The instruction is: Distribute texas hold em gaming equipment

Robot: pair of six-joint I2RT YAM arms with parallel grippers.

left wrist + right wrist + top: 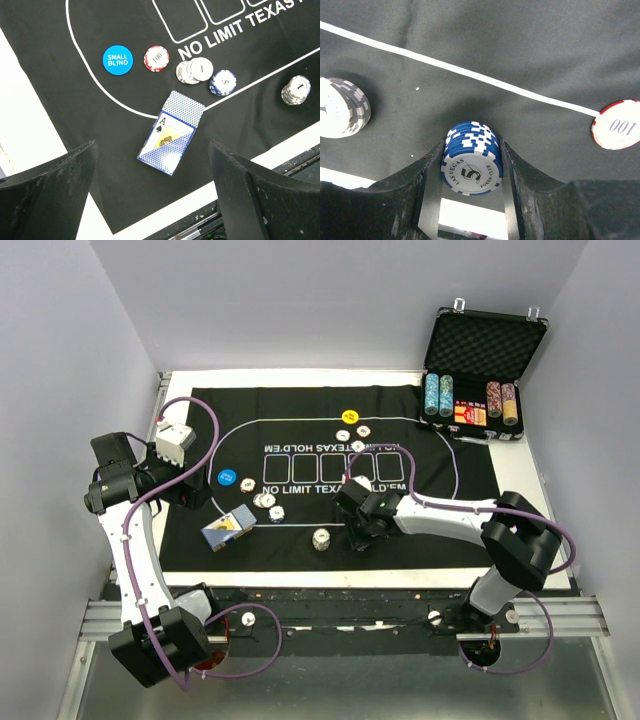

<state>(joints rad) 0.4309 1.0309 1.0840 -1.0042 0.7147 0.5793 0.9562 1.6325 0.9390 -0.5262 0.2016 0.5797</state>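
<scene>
Right wrist view: the right tool is clamped on a round blue-and-white poker chip stack, with the black felt mat beneath. The top chip reads "LAS VEGAS 5 POKER CLUB". A red-edged chip marked "100" lies well apart. The left tool, fingers wide apart, hangs over the blue-patterned card deck box showing an ace of spades, near a blue "SMALL BLIND" disc.

Left end effector spread, right clamped
</scene>
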